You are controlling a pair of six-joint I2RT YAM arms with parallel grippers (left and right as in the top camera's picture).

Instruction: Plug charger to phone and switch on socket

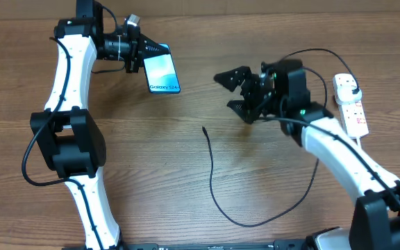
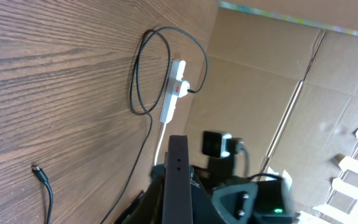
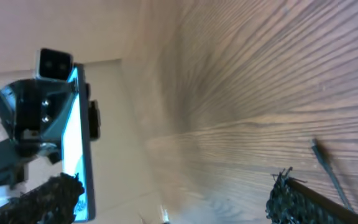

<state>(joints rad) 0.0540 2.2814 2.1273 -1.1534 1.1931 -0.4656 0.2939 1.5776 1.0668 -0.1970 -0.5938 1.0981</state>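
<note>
Overhead view w/ both wrist views. Phone [image 1: 162,73]: light-blue screen up, dark text near its lower end, upper-L part of the scene, tilted; its top end is clenched btwn the L fingers [image 1: 139,50], and it appears raised off the desk [image 1: 151,173]. L wrist view shows it edge-on as a dark slab [image 2: 178,177]; R wrist view shows it as a thin bright strip [image 3: 76,143] in the L arm's grasp. Charger cable [image 1: 212,187]: thin, black, loose on the desk; connector tip [image 1: 205,128] lies free near centre, below and R of the phone, well apart from it and touched by neither arm. From the tip the cable runs toward the near edge, curves R, then climbs in a wide loop to the power strip [image 1: 351,105]; white plug [image 2: 189,91] sits in the strip beside a red switch mark. Strip: white, oblong, far R of the desk, thick white cord [image 2: 160,134] leaving one end. R fingers [image 1: 233,75]: spread wide, released, holding nothing, above the desk btwn phone and strip, up and R of the tip; the tip [image 3: 316,146] shows just beyond the R-hand finger. Wood-grain desk top; cardboard wall [image 2: 260,93] behind.
</note>
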